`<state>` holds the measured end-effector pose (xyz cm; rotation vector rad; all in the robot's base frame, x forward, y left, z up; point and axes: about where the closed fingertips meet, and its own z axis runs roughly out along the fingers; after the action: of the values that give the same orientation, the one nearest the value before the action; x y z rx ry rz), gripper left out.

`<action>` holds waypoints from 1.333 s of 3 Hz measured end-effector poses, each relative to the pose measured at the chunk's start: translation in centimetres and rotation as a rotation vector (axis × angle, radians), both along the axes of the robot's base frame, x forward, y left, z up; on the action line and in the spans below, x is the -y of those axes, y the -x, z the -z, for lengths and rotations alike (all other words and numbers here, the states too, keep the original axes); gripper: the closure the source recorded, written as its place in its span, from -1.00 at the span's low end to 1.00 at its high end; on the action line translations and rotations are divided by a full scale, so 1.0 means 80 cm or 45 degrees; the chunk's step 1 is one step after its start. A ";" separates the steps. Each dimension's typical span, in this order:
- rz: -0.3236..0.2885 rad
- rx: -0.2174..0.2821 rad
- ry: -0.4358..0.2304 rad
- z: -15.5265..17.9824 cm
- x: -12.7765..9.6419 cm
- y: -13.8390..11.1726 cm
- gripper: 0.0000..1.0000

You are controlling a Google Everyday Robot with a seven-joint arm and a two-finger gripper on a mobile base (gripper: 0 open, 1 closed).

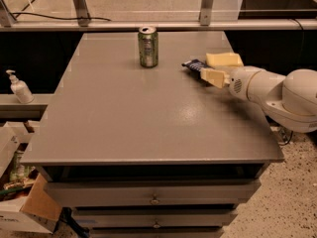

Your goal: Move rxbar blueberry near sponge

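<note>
The rxbar blueberry [193, 64] is a dark navy wrapper on the grey table [129, 118], right of centre toward the back. The pale yellow sponge [224, 59] lies just to its right, touching or nearly touching it. My gripper [209, 74] reaches in from the right on the white arm [277, 90]. Its cream tip sits at the bar's near right end, in front of the sponge, and covers part of the bar. I cannot tell whether the bar is held or only touched.
A green drink can [148, 46] stands upright at the back centre, left of the bar. Drawers sit under the table's front edge. A soap dispenser [19, 87] and cardboard boxes [25, 207] are to the left, off the table.
</note>
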<state>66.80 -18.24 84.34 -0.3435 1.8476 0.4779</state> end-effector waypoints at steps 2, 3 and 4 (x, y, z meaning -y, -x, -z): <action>-0.017 -0.042 0.019 0.003 -0.005 0.014 -0.30; -0.027 -0.058 0.031 0.002 -0.009 0.021 -0.74; -0.031 -0.059 0.035 -0.004 -0.014 0.027 -1.00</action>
<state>64.63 -17.13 84.63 -0.3767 1.8981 0.4809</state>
